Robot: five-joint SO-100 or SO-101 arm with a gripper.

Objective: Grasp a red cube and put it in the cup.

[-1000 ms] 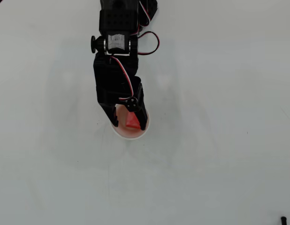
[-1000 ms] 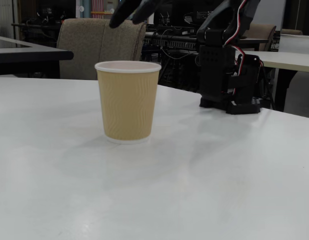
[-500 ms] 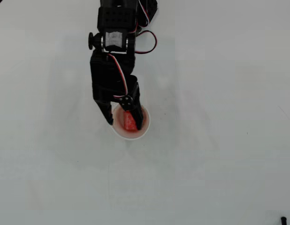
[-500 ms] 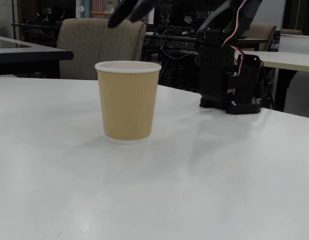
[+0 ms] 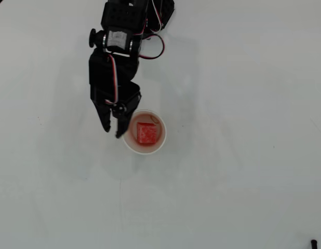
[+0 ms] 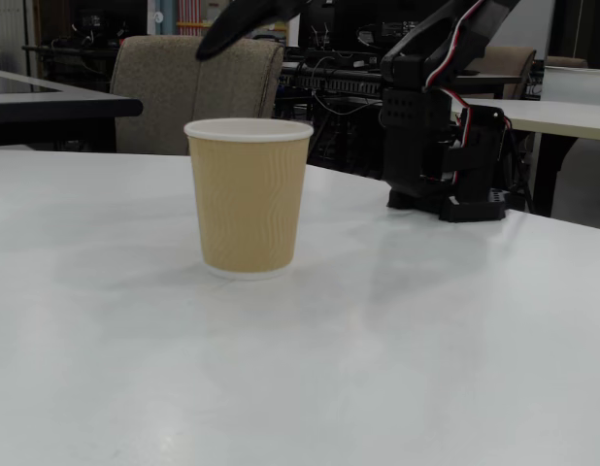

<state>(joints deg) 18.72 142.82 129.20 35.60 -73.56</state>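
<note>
The black two-finger tool point(image 5: 112, 132) hangs slightly parted and empty beside the rim of the tan ribbed paper cup point(image 5: 161, 141); the small speckled red cube point(image 5: 146, 133) lies inside it.

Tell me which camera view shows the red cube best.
The overhead view. It looks straight down into the cup, so the red cube shows plainly, lying inside on the bottom. In the fixed view, the cup's tan wall hides the cube completely; only the cup's outside is visible.
</note>
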